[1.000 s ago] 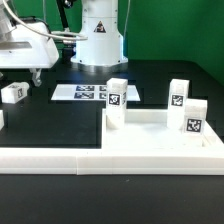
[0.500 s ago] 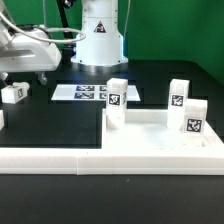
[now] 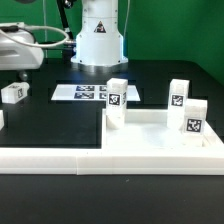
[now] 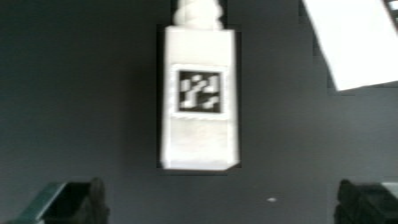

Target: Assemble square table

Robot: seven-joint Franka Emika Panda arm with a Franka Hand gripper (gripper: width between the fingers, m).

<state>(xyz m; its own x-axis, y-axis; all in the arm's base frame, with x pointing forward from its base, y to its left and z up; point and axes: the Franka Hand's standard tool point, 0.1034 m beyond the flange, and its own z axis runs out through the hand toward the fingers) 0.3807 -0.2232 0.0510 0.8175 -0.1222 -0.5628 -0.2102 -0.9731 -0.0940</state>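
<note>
Wrist view shows the gripper (image 4: 217,200) spread wide, poised over a loose leg (image 4: 199,98).

Arm (image 3: 22,48) farther toward exterior view's left

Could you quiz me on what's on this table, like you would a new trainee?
1. True or false: the pincer has its fingers closed around a leg.
2. In the exterior view, how many tagged legs stand upright on the square table's slab?
3. Where does the loose leg lie? A) on the slab B) on the dark table at the exterior view's left C) on the marker board

Key:
1. False; in the wrist view the fingers are spread apart, with the leg lying untouched between and beyond them.
2. Three.
3. B.
</note>
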